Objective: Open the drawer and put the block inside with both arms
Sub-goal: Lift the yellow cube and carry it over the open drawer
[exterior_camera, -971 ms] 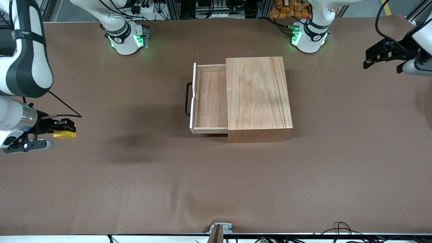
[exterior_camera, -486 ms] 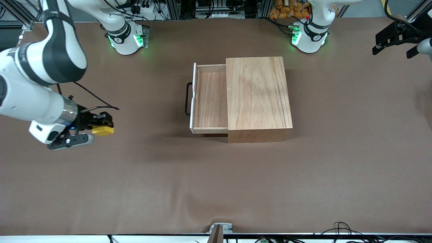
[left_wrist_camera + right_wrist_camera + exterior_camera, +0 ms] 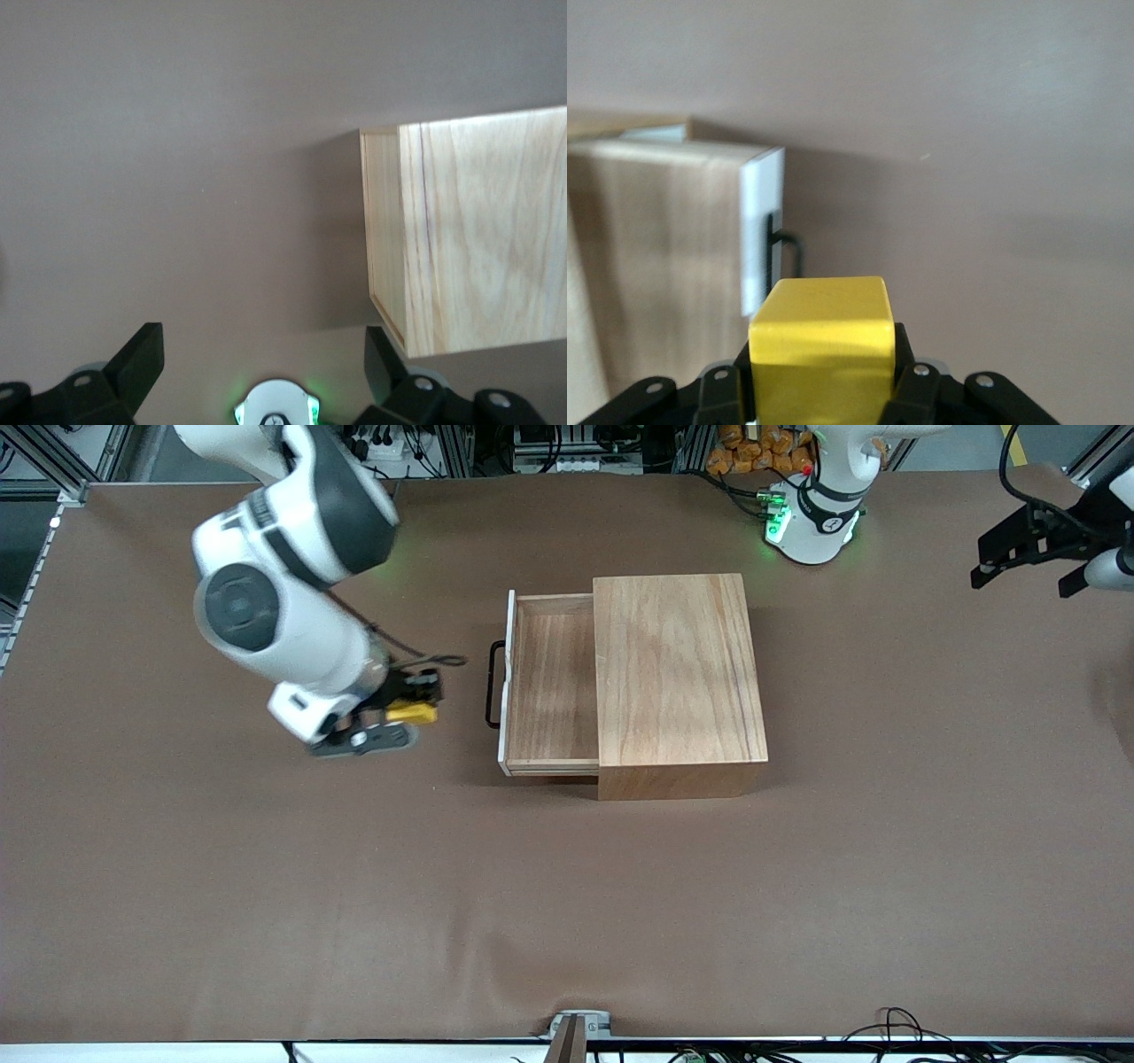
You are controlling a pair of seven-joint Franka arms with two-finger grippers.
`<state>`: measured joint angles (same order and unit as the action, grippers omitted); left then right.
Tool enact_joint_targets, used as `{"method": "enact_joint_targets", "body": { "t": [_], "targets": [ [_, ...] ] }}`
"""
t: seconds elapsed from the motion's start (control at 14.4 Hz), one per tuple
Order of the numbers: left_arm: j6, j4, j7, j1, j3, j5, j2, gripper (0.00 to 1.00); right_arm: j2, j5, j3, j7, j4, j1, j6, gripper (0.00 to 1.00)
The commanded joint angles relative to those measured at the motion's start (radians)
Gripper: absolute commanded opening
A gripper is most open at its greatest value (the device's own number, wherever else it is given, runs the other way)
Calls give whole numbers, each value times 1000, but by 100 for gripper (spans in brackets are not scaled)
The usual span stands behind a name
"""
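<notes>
My right gripper (image 3: 416,701) is clamped on the block (image 3: 412,712), a small bright yellow cube with flat matte faces and crisp edges, held in the air over the bare table (image 3: 266,886) just beside the drawer's handle (image 3: 493,685), toward the right arm's end. The table cover is a dull brown sheet, smooth apart from faint creases. The drawer (image 3: 551,682) stands pulled out of the wooden box (image 3: 678,682): a shallow light-wood tray with visible grain, a pale flat front panel, and a thin black wire handle bent into a loop. The box is plain, square-cornered, with a darker streak running through its top. My left gripper (image 3: 1028,558) hangs open over the left arm's end of the table, well apart from the box; that arm waits. The front view shows the drawer's floor, with nothing lying in it; the wrist views do not show this. The right wrist view gives the block (image 3: 820,354) close up, filling the space between my black fingers (image 3: 722,394), with the white panel (image 3: 762,232) and the handle (image 3: 784,252) seen edge-on. The left wrist view shows the box (image 3: 469,232), its side wall paler than its top, plus my two spread fingertips (image 3: 142,363).
</notes>
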<state>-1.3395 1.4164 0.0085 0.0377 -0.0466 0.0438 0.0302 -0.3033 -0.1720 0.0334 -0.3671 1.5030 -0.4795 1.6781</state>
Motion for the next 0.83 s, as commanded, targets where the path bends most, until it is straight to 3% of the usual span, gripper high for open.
{"method": "enact_joint_targets", "body": {
  "t": [0.0, 0.42, 0.76],
  "targets": [
    [-27, 2, 13, 5, 25, -7, -12, 100, 2, -7, -12, -24, 21, -94, 55, 6],
    [-75, 1, -42, 16, 48, -19, -29, 100, 79, -9, -7, -35, 348, -269, 477, 6],
    [-72, 2, -71, 18, 48, -55, -30, 100, 44, -7, -7, -84, 361, -291, 492, 8]
  ]
}}
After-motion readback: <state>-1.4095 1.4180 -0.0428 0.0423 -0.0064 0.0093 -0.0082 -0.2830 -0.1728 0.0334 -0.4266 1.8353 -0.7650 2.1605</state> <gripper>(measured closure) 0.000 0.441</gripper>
